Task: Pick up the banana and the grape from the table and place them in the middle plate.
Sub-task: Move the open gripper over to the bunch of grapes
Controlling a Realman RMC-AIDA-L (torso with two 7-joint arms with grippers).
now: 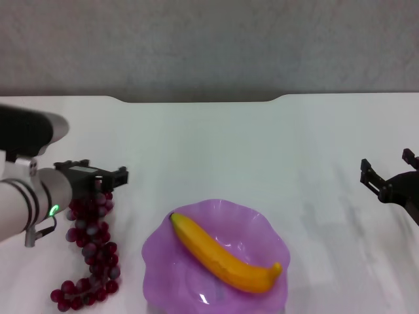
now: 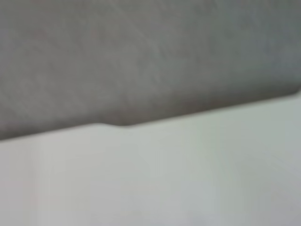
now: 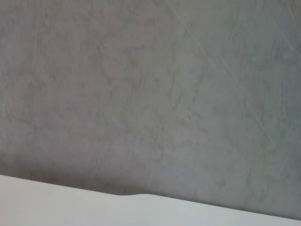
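In the head view the yellow banana (image 1: 222,256) lies diagonally inside the purple scalloped plate (image 1: 262,226) at the front centre of the white table (image 1: 216,144). The dark red grape bunch (image 1: 91,248) lies on the table to the plate's left. My left gripper (image 1: 91,173) hovers at the bunch's far end, fingers spread open, with the top grapes just below them. My right gripper (image 1: 386,171) stands open at the right edge, away from everything. Both wrist views show only the table (image 2: 164,179) and the wall.
The table's notched far edge (image 1: 196,99) meets a grey wall (image 1: 209,39). White tabletop stretches between the plate and the right gripper and behind the plate.
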